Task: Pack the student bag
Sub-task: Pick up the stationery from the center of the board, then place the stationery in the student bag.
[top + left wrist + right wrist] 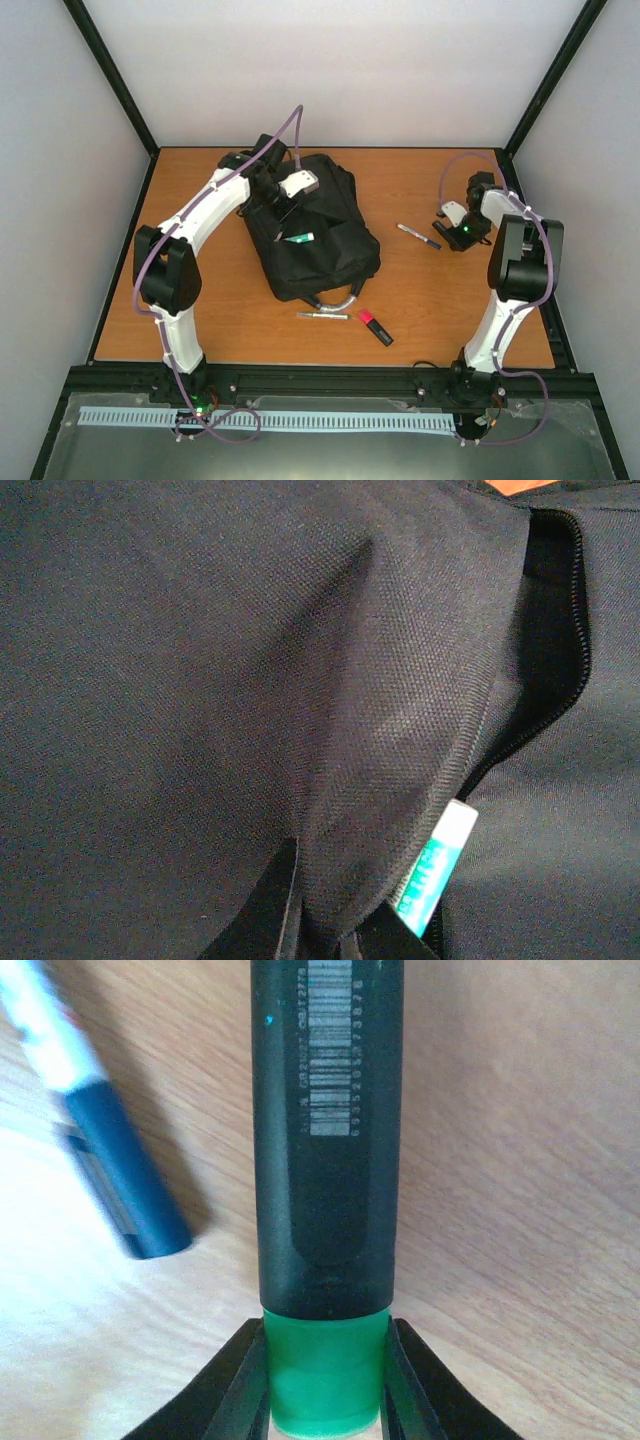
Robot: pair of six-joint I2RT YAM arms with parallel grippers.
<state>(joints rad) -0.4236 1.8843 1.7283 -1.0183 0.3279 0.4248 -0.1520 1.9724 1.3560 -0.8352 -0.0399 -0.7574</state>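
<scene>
The student bag (320,240) lies flat in the middle of the table, black, with a pocket zip open. My left gripper (285,210) is shut on a fold of the bag's fabric (200,660) beside that opening and pinches it between the jaws of the left gripper (335,912). A teal and white stick (437,872) pokes out of the pocket. At the right, my right gripper (462,232) is low on the table. Its jaws press both sides of the green cap of a black highlighter (326,1160), which lies between the fingers of the right gripper (326,1365).
A blue-capped white pen (120,1175) lies just left of the highlighter, the same pen (418,236) between bag and right arm. A silver pen (322,315) and a red-capped black highlighter (376,327) lie near the bag's grey loop handle (345,298).
</scene>
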